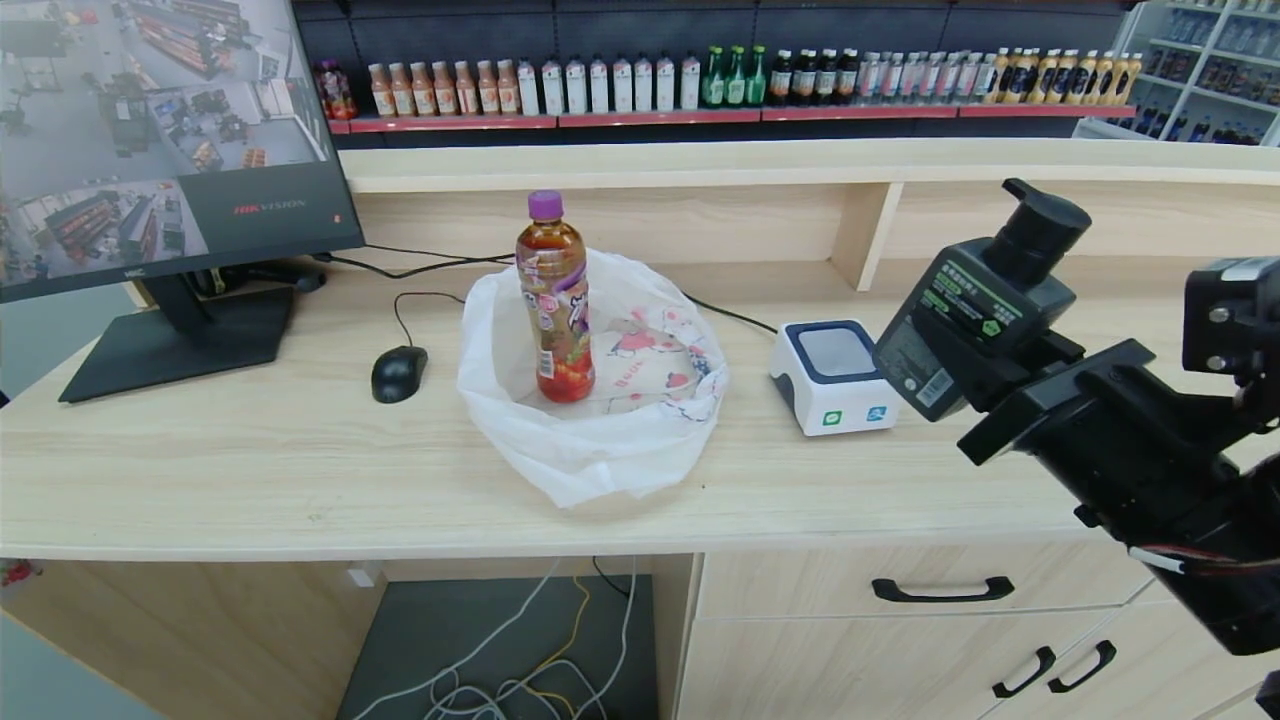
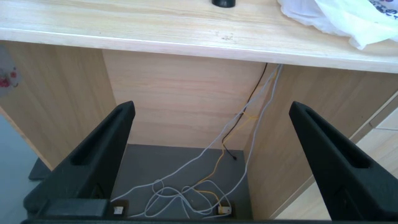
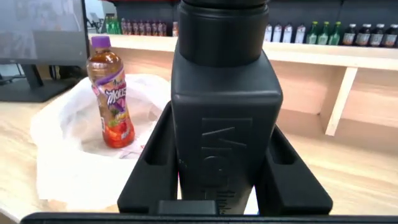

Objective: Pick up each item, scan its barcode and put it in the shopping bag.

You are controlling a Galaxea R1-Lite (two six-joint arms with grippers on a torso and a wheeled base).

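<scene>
Black bottle (image 1: 975,310): clamped in right fingers (image 3: 152,162), tilted, above the counter (image 1: 250,460), just beside scanner (image 1: 835,375).
Risks: barcode likely missing the scanner window; on bagging, toppling the drink bottle (image 1: 553,300) upright in bag (image 1: 600,450).
Left fingers (image 2: 106,143): open, empty, below the counter edge.

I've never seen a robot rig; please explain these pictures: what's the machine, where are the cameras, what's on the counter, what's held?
It is a two-armed robot at a shop checkout. The wide picture comes from its head camera, the other two from its wrists. On the pale wooden counter sit a white plastic shopping bag holding an upright purple-capped tea bottle, a white box-shaped scanner, a black computer mouse and a dark-framed monitor. The right jaws are shut on a black square plastic bottle near the scanner. The left jaws are open, low in front of the counter.
</scene>
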